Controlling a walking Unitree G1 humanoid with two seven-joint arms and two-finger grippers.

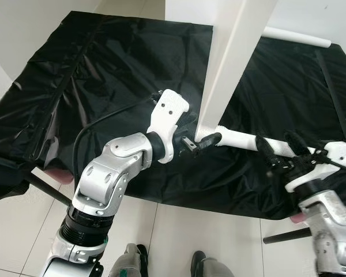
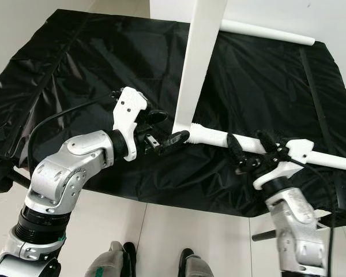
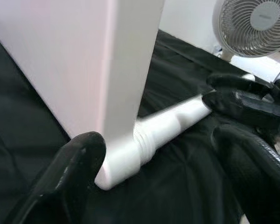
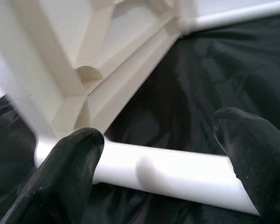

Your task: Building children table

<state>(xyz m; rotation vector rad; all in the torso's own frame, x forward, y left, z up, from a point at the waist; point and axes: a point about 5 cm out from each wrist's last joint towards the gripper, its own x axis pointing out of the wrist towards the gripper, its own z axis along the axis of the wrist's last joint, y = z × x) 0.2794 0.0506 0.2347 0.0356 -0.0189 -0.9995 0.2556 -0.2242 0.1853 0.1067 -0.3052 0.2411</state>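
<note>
Midway: two legs (image 1: pixel 242 139) seated in tabletop (image 1: pixel 233 57) corners. Left gripper (image 1: pixel 203 142) spread, bracing the near joint; right gripper (image 1: pixel 282 153) spread around the near leg. More legs pending.

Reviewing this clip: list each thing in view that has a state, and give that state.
tabletop: standing on edge on the black sheet.
near leg: fitted into the tabletop's corner, lying level.
far leg: fitted into the tabletop's far corner, lying level.
left gripper: open, at the near corner joint.
right gripper: open, straddling the near leg.
</note>
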